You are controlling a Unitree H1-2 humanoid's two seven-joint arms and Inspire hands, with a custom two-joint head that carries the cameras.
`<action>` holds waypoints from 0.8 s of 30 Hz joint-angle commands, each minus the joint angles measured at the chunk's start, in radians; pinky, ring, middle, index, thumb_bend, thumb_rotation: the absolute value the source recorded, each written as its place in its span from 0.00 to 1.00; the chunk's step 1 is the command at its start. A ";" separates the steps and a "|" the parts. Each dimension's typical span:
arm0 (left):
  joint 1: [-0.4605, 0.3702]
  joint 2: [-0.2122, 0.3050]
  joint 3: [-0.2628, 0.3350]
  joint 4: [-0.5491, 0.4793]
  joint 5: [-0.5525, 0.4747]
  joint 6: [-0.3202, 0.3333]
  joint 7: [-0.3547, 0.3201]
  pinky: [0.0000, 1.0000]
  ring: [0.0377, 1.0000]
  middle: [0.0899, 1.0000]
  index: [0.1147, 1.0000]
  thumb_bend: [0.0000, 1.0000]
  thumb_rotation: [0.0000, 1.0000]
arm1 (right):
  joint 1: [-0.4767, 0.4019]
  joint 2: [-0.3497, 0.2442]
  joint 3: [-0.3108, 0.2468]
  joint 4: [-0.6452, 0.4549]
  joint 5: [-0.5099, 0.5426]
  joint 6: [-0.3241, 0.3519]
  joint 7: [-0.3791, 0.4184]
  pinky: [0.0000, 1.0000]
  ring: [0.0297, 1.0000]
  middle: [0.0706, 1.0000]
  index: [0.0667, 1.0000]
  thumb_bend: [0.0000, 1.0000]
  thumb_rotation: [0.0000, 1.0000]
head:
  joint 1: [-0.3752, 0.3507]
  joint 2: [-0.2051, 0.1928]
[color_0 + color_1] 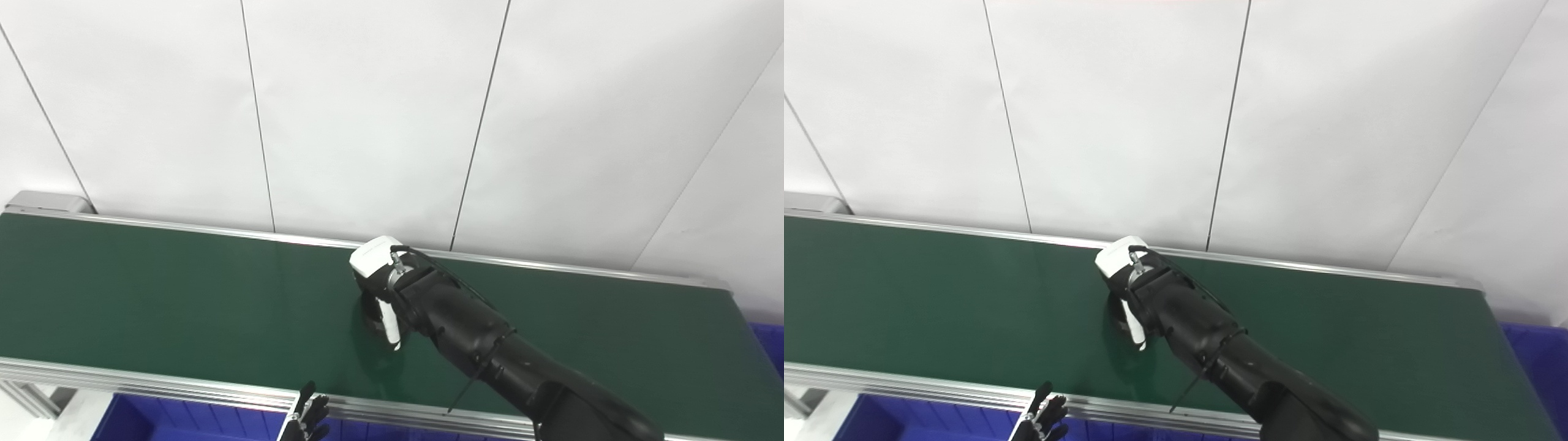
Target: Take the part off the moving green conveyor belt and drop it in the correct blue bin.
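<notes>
My right hand [380, 294] reaches from the lower right to the middle of the green conveyor belt [153, 294]. Its white back faces up and its fingers point down onto the belt. They are hidden beneath it, so I cannot tell whether they hold anything. A dark shape [369, 320] shows under the hand, but I cannot tell whether it is a part or the fingers. No part shows elsewhere on the belt. My left hand [309, 418] is low at the belt's near rail, over a blue bin [159, 419], its fingers straight, apart and empty.
Aluminium rails run along the belt's near edge [153, 383] and far edge [551, 264]. A second blue bin [773, 346] shows past the belt's right end. A white panelled wall stands behind the belt.
</notes>
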 commanded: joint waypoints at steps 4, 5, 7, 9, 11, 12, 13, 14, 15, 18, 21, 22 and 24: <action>0.003 -0.007 -0.014 -0.036 -0.004 -0.004 -0.008 0.88 0.92 0.92 0.97 0.68 0.80 | 0.000 -0.010 -0.020 -0.024 0.020 0.000 -0.028 0.25 0.36 0.47 0.60 0.55 0.00 | 0.003 0.001; 0.003 -0.007 -0.014 -0.037 -0.005 -0.004 -0.008 0.88 0.92 0.92 0.97 0.69 0.80 | 0.004 -0.011 -0.023 -0.029 0.023 -0.003 -0.034 0.27 0.37 0.48 0.60 0.54 0.00 | 0.003 0.001; 0.004 -0.006 -0.014 -0.038 -0.008 -0.004 -0.009 0.89 0.93 0.92 0.97 0.69 0.80 | 0.011 -0.011 -0.030 -0.050 0.032 -0.003 -0.030 0.30 0.40 0.50 0.61 0.53 0.00 | 0.002 0.003; 0.005 -0.006 -0.014 -0.039 -0.014 -0.003 -0.011 0.89 0.92 0.92 0.96 0.69 0.79 | 0.014 -0.011 -0.044 -0.071 0.051 -0.010 -0.026 0.32 0.40 0.49 0.60 0.53 0.00 | 0.001 0.004; 0.006 -0.005 -0.014 -0.046 -0.016 0.003 -0.011 0.88 0.92 0.92 0.96 0.69 0.79 | 0.016 -0.011 -0.051 -0.084 0.061 -0.017 -0.030 0.31 0.39 0.46 0.53 0.52 0.00 | 0.000 0.007; 0.007 -0.005 -0.013 -0.050 -0.015 0.007 -0.011 0.88 0.92 0.92 0.96 0.69 0.79 | 0.014 -0.017 -0.050 -0.105 0.063 -0.028 -0.024 0.29 0.38 0.44 0.52 0.52 0.00 | -0.006 0.011; 0.008 -0.004 -0.012 -0.053 -0.014 0.010 -0.010 0.87 0.92 0.92 0.96 0.69 0.79 | 0.013 -0.021 -0.048 -0.120 0.064 -0.036 -0.018 0.28 0.38 0.43 0.51 0.52 0.00 | -0.007 0.011; 0.007 -0.002 -0.011 -0.056 -0.016 0.013 -0.011 0.87 0.92 0.92 0.96 0.69 0.79 | 0.008 -0.028 -0.042 -0.147 0.064 -0.043 0.003 0.28 0.38 0.43 0.51 0.52 0.00 | -0.012 0.014; 0.007 0.000 -0.011 -0.057 -0.017 0.015 -0.012 0.87 0.92 0.92 0.96 0.69 0.80 | 0.004 -0.033 -0.038 -0.165 0.064 -0.046 0.018 0.28 0.37 0.43 0.51 0.52 0.00 | -0.012 0.014; 0.006 0.007 -0.008 -0.068 -0.028 0.028 -0.017 0.87 0.92 0.92 0.97 0.68 0.80 | -0.019 -0.049 -0.026 -0.237 0.064 -0.046 0.097 0.25 0.36 0.42 0.52 0.51 0.00 | -0.027 0.029; 0.003 0.019 -0.002 -0.080 -0.047 0.037 -0.026 0.87 0.92 0.93 0.97 0.67 0.80 | -0.044 -0.065 -0.024 -0.302 0.073 -0.059 0.179 0.25 0.36 0.43 0.52 0.51 0.00 | -0.061 0.052; 0.001 0.023 0.000 -0.083 -0.054 0.038 -0.030 0.88 0.92 0.93 0.97 0.67 0.80 | -0.050 -0.070 -0.023 -0.323 0.074 -0.062 0.204 0.25 0.36 0.44 0.51 0.51 0.00 | -0.064 0.054; 0.000 0.031 0.004 -0.090 -0.060 0.046 -0.035 0.88 0.93 0.93 0.98 0.67 0.81 | -0.056 -0.088 -0.018 -0.379 0.069 -0.069 0.255 0.24 0.36 0.43 0.51 0.51 0.00 | -0.084 0.070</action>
